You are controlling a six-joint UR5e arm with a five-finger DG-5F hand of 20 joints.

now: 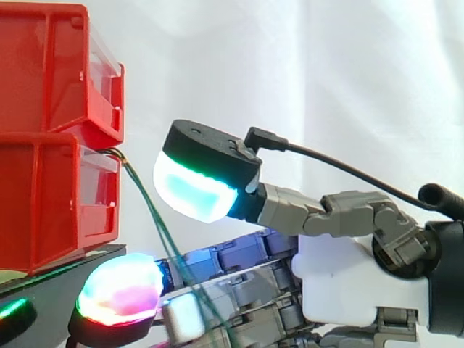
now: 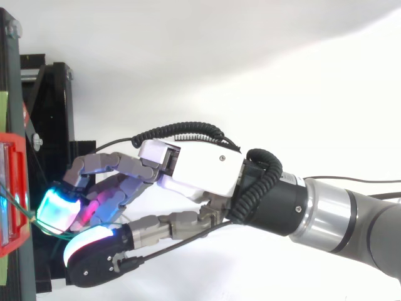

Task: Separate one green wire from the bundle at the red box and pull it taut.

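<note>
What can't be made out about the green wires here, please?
Side view: the green wires overlap and are too thin to count.
Side view: the bottom edge cuts off their lower ends at the hand.
Top view: the left edge cuts off the red bin, hiding the wires' exit.
Both views: whether the hand holds one.

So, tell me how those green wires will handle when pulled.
Probably floppy: the green wires droop in a slack curve from the red box past the hand. Thin and bundled, so one may slip or drag its neighbours.
</note>
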